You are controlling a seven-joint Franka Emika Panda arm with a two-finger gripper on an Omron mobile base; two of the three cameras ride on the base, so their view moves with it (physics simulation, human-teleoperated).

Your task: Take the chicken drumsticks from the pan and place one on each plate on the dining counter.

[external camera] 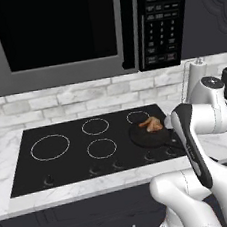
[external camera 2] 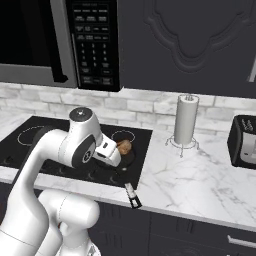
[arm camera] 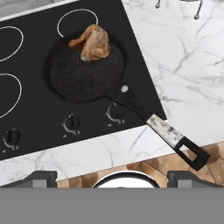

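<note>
while the fingers [arm camera: 112, 179] stand apart, drumsticks [arm camera: 92, 42] lie in the pan [arm camera: 83, 76] beyond.

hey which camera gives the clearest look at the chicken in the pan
The hand view: it looks down on the chicken drumsticks lying unobstructed at the far edge of the pan. The left base view shows them small; in the right base view the arm partly hides them.

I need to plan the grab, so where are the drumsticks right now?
The drumsticks lie together in the pan, toward its far rim, on the cooktop's right-hand burner.
</note>
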